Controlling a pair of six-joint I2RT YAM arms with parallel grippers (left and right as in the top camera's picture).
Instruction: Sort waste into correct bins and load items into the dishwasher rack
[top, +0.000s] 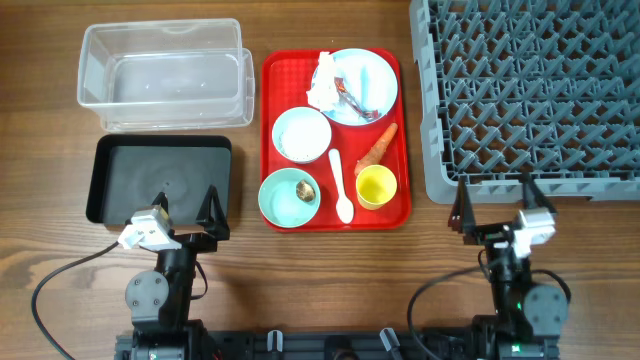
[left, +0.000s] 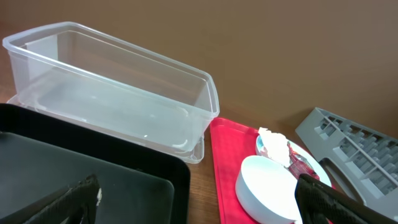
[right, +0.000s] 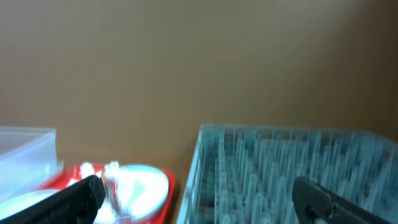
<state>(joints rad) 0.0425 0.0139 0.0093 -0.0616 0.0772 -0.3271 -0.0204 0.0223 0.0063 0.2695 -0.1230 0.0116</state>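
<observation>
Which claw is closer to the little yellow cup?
Right. The right gripper sits just right of the yellow cup; the left gripper is farther off, over the near edge of the black tray.

Dishwasher rack (top: 530, 90) cut off at top and right edges, right wrist view blurred

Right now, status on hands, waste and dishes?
Left hand and right hand open, empty. Paper, carrot, plate, blue bowl, green bowl, cup, spoon all on red tray; tub, black tray empty. Nothing in the way.
</observation>
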